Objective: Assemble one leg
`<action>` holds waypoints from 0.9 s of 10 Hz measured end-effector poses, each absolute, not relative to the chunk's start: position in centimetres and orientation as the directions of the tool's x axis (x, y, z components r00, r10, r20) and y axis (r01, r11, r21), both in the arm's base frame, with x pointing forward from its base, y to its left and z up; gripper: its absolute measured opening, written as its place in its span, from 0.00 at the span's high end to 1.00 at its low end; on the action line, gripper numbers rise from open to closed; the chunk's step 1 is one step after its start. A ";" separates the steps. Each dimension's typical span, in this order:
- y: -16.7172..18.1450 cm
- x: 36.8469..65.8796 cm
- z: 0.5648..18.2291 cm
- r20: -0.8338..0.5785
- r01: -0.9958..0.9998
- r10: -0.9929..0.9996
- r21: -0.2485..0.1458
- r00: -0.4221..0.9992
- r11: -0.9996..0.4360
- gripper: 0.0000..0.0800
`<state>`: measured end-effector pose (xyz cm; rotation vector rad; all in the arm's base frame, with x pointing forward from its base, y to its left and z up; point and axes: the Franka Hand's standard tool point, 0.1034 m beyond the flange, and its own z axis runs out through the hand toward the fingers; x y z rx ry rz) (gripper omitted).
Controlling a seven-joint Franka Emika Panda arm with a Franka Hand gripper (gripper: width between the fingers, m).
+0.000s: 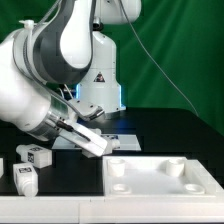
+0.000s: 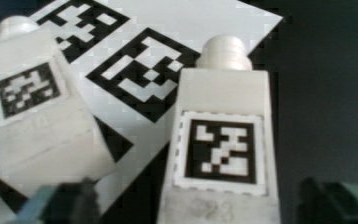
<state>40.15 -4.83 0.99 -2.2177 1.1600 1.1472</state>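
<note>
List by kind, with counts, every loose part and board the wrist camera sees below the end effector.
Legs: 2
Marker board: 1
Total: 3

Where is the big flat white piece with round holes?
The slab lies at the exterior view's lower right, on the table, just beside the gripper.

Green curtain (image 1: 175,50) behind black table (image 1: 170,135)
</note>
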 end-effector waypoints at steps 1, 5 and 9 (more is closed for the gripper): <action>-4.8 40.2 1.0 -0.806 -0.811 -0.496 0.033 0.324 -0.583 0.49; -4.2 42.2 2.9 -0.799 -0.806 -0.489 0.009 0.351 -0.592 0.64; 0.3 47.1 9.1 -0.722 -0.733 -0.475 -0.067 0.504 -0.677 0.64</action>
